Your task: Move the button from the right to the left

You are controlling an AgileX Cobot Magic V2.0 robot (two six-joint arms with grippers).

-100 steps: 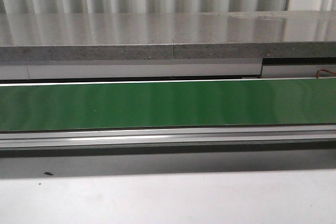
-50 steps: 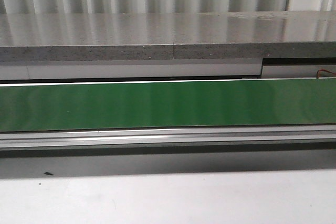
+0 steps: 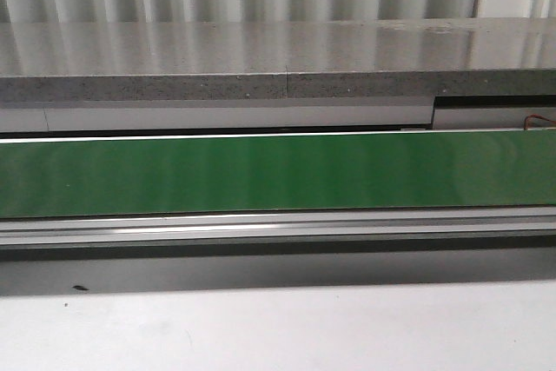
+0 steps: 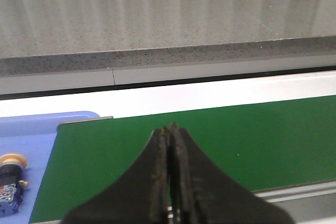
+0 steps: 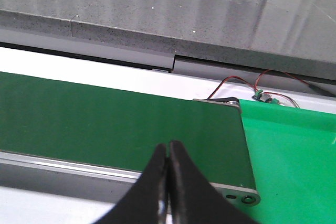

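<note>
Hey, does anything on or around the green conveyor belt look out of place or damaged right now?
Nothing looks damaged. The green belt is bare; a button lies on the blue tray, and loose red wires show past the belt's end.

Green conveyor belt as the carrying surface, with trays at its two ends

The green belt surface (image 3: pixel 278 173) runs the full width of the front view between a metal rail (image 3: pixel 278 230) and a grey speckled stone ledge (image 3: pixel 261 62) (a white strip lies between belt and ledge). At one end a blue tray (image 4: pixel 31 129) meets the belt and holds a yellow-capped button (image 4: pixel 10 179); at the other end sits a bright green tray (image 5: pixel 294 150), with red wires (image 5: pixel 247 85) near it.
</note>
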